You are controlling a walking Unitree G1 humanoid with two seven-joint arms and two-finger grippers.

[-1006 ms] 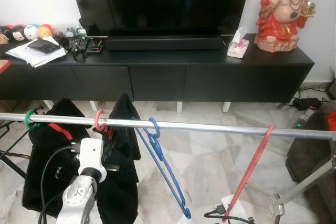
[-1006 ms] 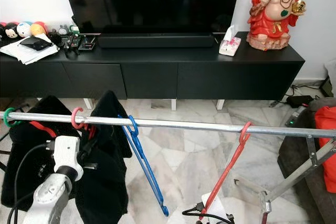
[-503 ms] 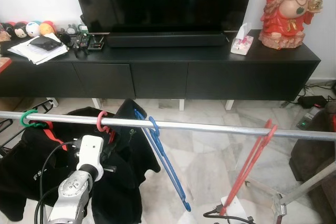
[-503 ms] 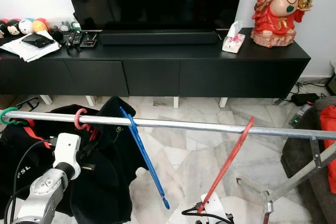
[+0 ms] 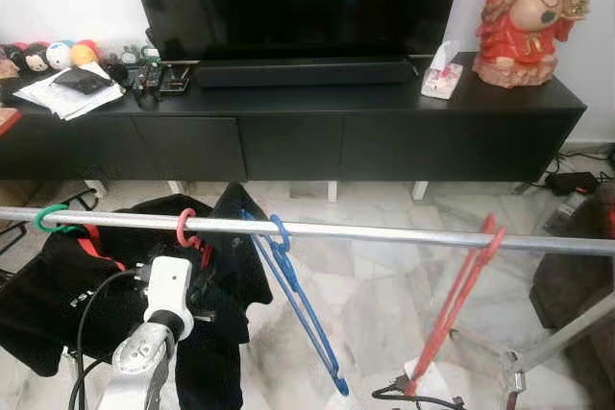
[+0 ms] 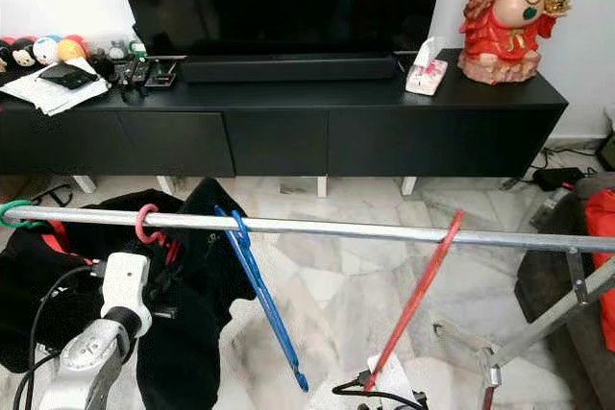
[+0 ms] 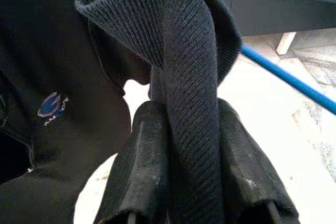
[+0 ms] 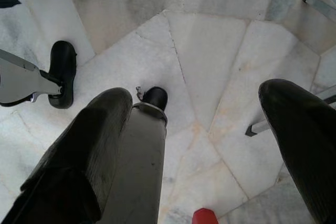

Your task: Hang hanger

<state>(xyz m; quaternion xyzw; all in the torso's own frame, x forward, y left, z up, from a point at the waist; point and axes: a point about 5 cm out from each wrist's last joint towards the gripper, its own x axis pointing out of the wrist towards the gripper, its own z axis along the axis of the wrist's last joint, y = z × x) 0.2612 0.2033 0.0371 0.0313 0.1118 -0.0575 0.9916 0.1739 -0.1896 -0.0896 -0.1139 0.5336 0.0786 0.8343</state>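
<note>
A silver rail (image 5: 384, 233) crosses in front of me. On it hang a green hook (image 5: 53, 220), a pink hanger hook (image 5: 184, 228) carrying a black shirt (image 5: 226, 266), a bare blue hanger (image 5: 298, 304) and a bare red hanger (image 5: 461, 300). My left gripper (image 7: 191, 114) is shut on the shirt's ribbed black collar (image 7: 184, 51) just under the pink hook. Its white wrist (image 5: 168, 285) rises at the lower left. My right gripper (image 8: 202, 114) hangs open above the marble floor, holding nothing.
Behind the rail stands a long black TV console (image 5: 365, 132) with a TV, a red statue (image 5: 524, 7), a tissue box (image 5: 440, 76) and papers (image 5: 67, 91). The rack's metal leg (image 5: 562, 328) slants at the lower right. A power strip (image 5: 423, 381) lies on the floor.
The black shirt has swung and spread out to the left. The red and blue hangers are swaying slightly. The camera has shifted a little.
</note>
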